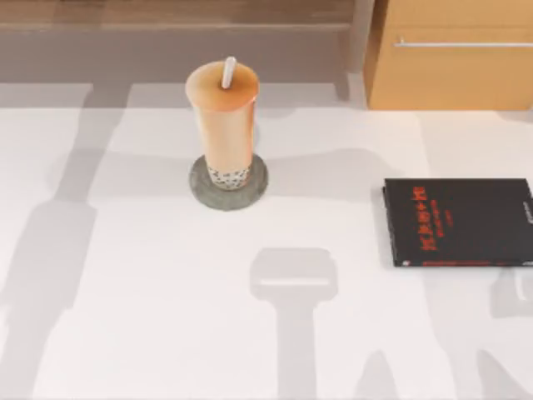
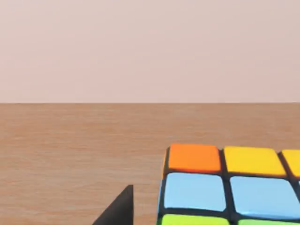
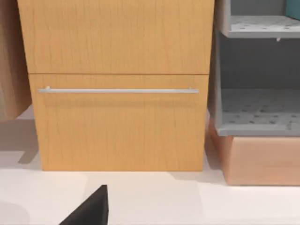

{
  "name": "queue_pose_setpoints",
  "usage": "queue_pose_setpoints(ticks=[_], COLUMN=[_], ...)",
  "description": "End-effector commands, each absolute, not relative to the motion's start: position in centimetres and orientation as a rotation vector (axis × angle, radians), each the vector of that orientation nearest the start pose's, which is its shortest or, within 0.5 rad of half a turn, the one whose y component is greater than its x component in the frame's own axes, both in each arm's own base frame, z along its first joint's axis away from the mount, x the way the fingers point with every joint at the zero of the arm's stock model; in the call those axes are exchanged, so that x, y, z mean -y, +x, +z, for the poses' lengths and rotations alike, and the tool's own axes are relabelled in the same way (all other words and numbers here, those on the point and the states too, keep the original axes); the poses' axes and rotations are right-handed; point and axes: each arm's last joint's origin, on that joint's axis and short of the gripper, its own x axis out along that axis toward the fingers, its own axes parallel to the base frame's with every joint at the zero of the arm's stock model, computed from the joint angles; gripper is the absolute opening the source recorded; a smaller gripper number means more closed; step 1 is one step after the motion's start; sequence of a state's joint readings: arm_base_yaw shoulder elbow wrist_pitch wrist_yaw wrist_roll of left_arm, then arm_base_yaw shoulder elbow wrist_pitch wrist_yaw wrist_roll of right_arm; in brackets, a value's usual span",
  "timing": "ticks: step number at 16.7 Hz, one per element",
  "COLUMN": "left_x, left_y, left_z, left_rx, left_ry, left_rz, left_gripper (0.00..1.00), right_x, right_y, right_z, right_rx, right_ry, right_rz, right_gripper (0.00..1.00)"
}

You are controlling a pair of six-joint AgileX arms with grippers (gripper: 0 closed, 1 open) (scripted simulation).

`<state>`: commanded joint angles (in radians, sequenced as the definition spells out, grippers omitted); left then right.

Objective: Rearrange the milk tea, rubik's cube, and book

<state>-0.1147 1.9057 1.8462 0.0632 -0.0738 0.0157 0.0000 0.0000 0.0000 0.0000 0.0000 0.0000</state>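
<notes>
The milk tea (image 1: 223, 125) stands upright on a round grey coaster (image 1: 228, 183) at the table's back, left of centre; its white straw sticks out of the orange top. The rubik's cube (image 2: 229, 185) is very close in the left wrist view, showing orange, yellow, blue and green squares in front of a brown wooden surface. A dark part of my left gripper (image 2: 119, 211) lies just beside the cube. A dark part of my right gripper (image 3: 91, 211) is low in the right wrist view, facing a wooden drawer cabinet. A teal corner (image 3: 294, 8) shows on a grey shelf; it is not the black book.
A thin black book with red lettering (image 1: 456, 222) lies flat at the table's right edge. The wooden drawer cabinet (image 1: 454, 58) with a metal handle (image 3: 117, 90) stands at the back right. Beside it is a grey perforated shelf (image 3: 260, 117) on a wooden base.
</notes>
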Motion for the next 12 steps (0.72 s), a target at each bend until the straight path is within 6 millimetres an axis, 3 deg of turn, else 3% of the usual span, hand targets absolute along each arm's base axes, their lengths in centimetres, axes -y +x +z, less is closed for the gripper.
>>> queue_pose_setpoints(ticks=[9,12], left_x=[4.4,4.4], left_y=[45.6,44.3], left_z=[39.6,39.6], left_rx=[0.004,0.003], left_ry=[0.000,0.000], left_rz=[-0.021,-0.022], left_gripper=[1.00,1.00], right_x=[0.1,0.1], right_y=[10.6,10.6], right_z=[16.0,16.0], right_rx=[0.000,0.000], right_ry=[0.000,0.000], right_rz=[0.000,0.000], right_gripper=[1.00,1.00])
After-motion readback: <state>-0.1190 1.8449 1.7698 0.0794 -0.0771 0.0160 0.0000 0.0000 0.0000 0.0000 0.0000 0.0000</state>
